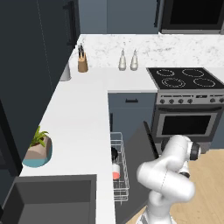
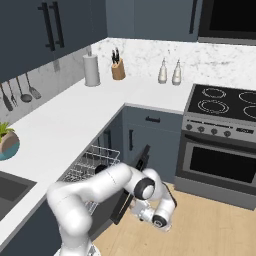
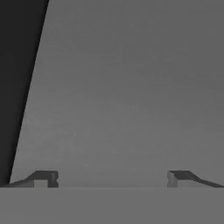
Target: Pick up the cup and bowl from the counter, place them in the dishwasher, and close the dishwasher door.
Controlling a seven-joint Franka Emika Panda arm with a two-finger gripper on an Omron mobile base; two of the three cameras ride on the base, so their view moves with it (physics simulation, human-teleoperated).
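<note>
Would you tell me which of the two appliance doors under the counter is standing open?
The dishwasher door, the flat dark blue-grey panel by the wire rack, is partly open; the glass-fronted oven door beside it is shut.

The white arm (image 2: 100, 187) folds low, elbow bent, wrist turned downward. Its gripper (image 3: 112, 178) hangs with jaws spread wide, holding nothing.

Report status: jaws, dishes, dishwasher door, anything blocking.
Gripper jaws wide open, empty, facing the dishwasher door. Cup and bowl sit in the rack. Door partly raised, not shut. No obstruction seen.
</note>
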